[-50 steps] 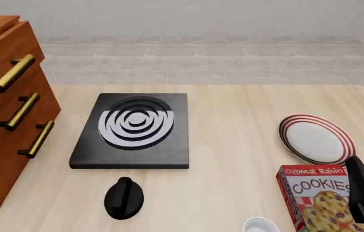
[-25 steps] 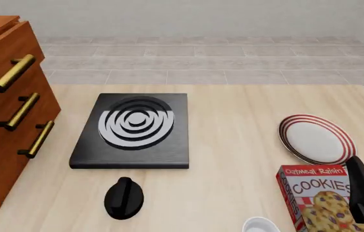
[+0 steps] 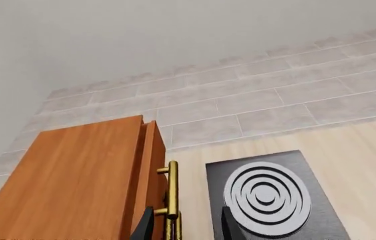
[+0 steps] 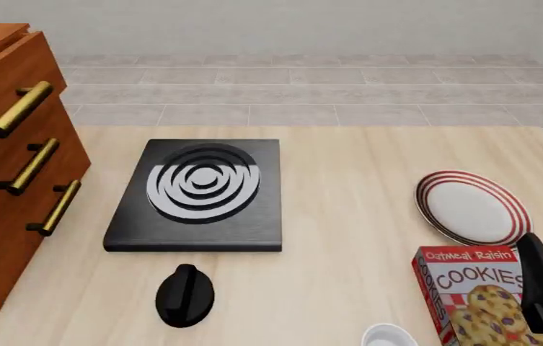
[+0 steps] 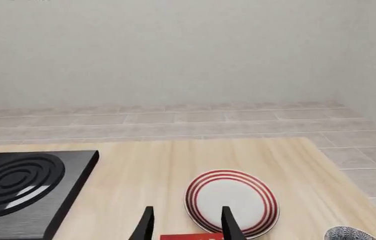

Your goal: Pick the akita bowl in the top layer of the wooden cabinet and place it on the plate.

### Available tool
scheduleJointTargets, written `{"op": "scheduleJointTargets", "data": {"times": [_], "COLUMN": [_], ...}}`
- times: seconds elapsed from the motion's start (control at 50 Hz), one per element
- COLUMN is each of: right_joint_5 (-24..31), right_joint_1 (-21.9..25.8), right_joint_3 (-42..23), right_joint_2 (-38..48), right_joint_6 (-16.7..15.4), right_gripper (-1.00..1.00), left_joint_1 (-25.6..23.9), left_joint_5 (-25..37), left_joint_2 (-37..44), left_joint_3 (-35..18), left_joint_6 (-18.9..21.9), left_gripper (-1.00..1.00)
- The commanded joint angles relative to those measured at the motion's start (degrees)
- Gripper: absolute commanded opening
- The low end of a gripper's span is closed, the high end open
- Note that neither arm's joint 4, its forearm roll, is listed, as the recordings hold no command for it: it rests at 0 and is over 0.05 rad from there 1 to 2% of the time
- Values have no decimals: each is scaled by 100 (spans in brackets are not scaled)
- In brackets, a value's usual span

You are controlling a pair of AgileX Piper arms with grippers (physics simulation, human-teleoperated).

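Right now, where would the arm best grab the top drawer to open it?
Probably its brass handle, approached from the cabinet's front: the bar stands off the wood on posts, leaving a gap for the left tool's open fingers to close across it.

The wooden cabinet point(image 4: 6, 166) stands at the table's left edge, reddish-brown, its three drawers shut, each with a brass bar handle. The top layer point(image 4: 2, 86) is its uppermost drawer. The plate point(image 4: 473, 207), white with red concentric rim stripes, lies flat and bare at the table's right. The akita bowl point(image 5: 349, 234) is hidden in the shut top drawer.
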Motion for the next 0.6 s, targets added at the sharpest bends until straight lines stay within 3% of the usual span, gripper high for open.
{"op": "scheduleJointTargets", "data": {"times": [0.02, 0.22, 0.24, 0.6], "right_joint_5": [7, -2, -11, -14], "right_joint_1": [4, 11, 7, -9], "right_joint_3": [-2, -1, 1, -7], "right_joint_2": [-15, -9, -4, 4], "right_joint_6": [38, 66, 75, 65], "right_gripper": [100, 100, 100, 100], "left_joint_1": [4, 158, 280, 436], "left_joint_5": [353, 496, 508, 1062], "left_joint_2": [210, 269, 270, 557], "left_joint_3": [-213, -149, -120, -280], "left_joint_6": [-301, -186, -37, -4], "left_gripper": [100, 100, 100, 100]}}
